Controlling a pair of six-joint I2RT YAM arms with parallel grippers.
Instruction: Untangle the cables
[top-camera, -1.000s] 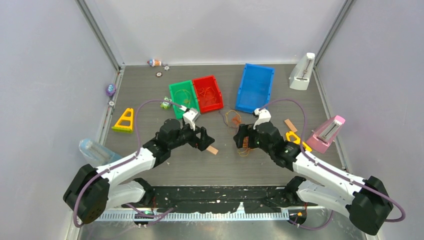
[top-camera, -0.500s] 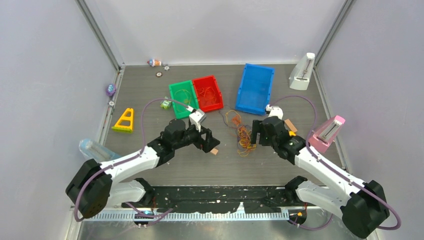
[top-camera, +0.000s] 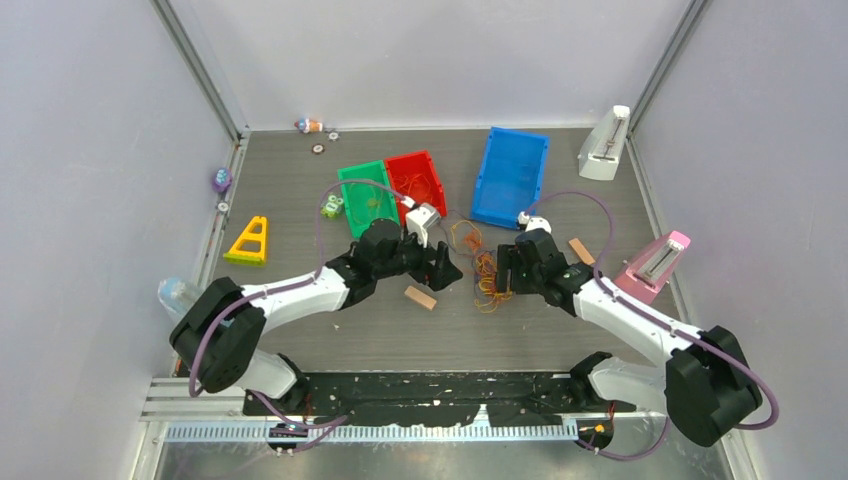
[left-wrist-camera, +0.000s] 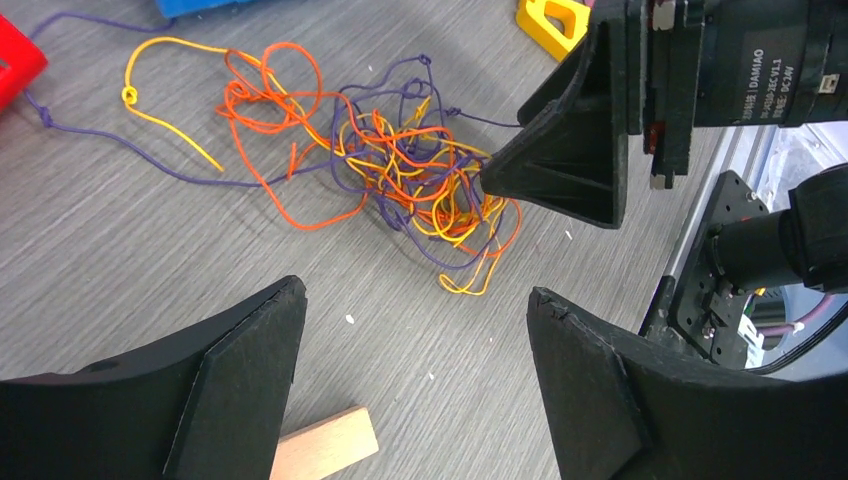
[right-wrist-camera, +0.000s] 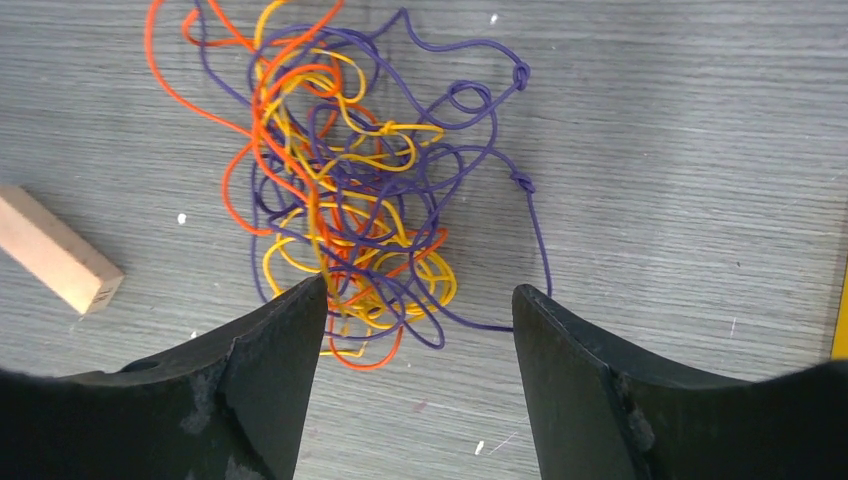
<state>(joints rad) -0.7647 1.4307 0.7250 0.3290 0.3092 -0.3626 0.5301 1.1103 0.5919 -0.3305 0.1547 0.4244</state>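
Observation:
The cables (top-camera: 485, 272) lie in one tangle of yellow, orange-red and purple loops on the table, between the two grippers. The tangle fills the upper middle of the left wrist view (left-wrist-camera: 400, 170) and the upper left of the right wrist view (right-wrist-camera: 350, 200). My left gripper (top-camera: 447, 272) is open and empty just left of the tangle, its jaws wide apart (left-wrist-camera: 415, 300). My right gripper (top-camera: 503, 272) is open and empty at the tangle's right edge (right-wrist-camera: 420, 300), its left finger over the tangle's near loops.
A small tan block (top-camera: 420, 297) lies below the left gripper, also in the left wrist view (left-wrist-camera: 320, 450). Green bin (top-camera: 352, 180), red bin (top-camera: 432, 170) and blue bin (top-camera: 510, 175) stand behind. A yellow triangle (top-camera: 249, 241) lies left, a pink stand (top-camera: 655, 265) and tan block (top-camera: 581, 250) right.
My left gripper has moved right and back, off the tan block, up to the tangle. My right gripper has moved right and down to the tangle, and now stands at its right edge.

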